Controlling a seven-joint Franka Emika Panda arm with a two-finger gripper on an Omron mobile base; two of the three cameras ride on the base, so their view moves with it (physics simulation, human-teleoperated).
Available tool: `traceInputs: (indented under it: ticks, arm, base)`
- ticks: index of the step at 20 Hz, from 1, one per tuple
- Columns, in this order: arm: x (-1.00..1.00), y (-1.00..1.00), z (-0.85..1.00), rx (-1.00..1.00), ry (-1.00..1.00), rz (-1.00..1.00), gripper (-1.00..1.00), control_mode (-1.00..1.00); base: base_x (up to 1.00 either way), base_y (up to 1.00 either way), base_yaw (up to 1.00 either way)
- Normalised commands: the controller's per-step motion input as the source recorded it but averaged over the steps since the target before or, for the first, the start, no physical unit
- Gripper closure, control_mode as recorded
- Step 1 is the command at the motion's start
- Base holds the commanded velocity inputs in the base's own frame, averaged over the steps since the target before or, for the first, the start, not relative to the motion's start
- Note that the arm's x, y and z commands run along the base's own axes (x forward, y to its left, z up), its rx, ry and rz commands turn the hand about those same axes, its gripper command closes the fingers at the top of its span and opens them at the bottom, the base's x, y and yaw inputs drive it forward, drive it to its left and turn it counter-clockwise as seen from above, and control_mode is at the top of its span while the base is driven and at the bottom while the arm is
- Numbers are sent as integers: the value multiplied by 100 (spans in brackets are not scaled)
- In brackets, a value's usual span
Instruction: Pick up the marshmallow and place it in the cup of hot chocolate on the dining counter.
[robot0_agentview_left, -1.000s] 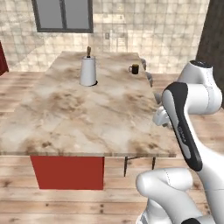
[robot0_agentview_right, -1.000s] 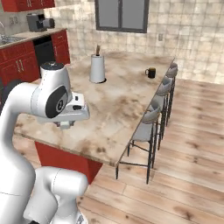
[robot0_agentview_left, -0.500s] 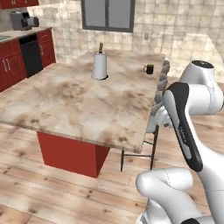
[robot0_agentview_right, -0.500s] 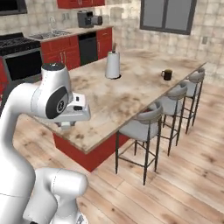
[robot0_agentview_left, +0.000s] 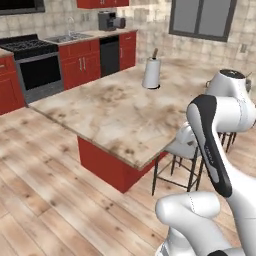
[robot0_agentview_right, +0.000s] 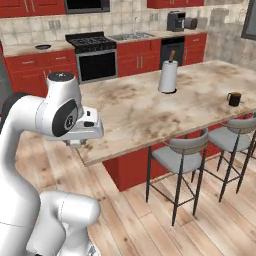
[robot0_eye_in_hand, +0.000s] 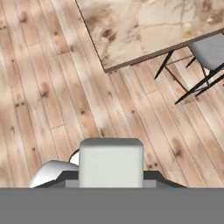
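Marshmallow (robot0_eye_in_hand: 111, 162), white squarish block, sits right at the pincer (robot0_eye_in_hand: 111, 181) in the hand view, large and close, its lower edge meeting the dark finger parts. Pincer nearly closed, clamped on the marshmallow. Below the pincer: wooden plank floor (robot0_eye_in_hand: 52, 96); a corner of the dining counter (robot0_eye_in_hand: 144, 30) lies ahead of it and off to the side, not under it.

Right base view: the hand (robot0_agentview_right: 82, 131) hangs just off the near corner of the dining counter (robot0_agentview_right: 150, 107), at about slab height. Cup of hot chocolate (robot0_agentview_right: 233, 99), small dark mug, stands well apart from the pincer, near the far right edge of the slab. Paper towel roll (robot0_agentview_right: 168, 76) stands upright between the 2, further back. 2 stools (robot0_agentview_right: 182, 155) are tucked along the counter's near side.

Left base view: paper towel roll (robot0_agentview_left: 151, 73) upright on the beige marble slab (robot0_agentview_left: 115, 110), red base beneath. Behind: stove (robot0_agentview_right: 95, 57), red cabinets (robot0_agentview_left: 82, 65), coffee machine (robot0_agentview_left: 107, 21) on the back worktop.
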Motion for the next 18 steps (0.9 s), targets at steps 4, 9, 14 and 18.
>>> traceInputs:
  ticks: [4, 9, 14, 18]
  arm:
    - [0, 0, 0, 0, 0, 0, 100, 100]
    - [0, 0, 0, 0, 0, 0, 100, 100]
    - [0, 0, 0, 0, 0, 0, 100, 100]
    - [0, 0, 0, 0, 0, 0, 100, 100]
  base:
    - [1, -100, 51]
    - [1, -100, 48]
    - [4, -100, 49]
    - [2, -100, 45]
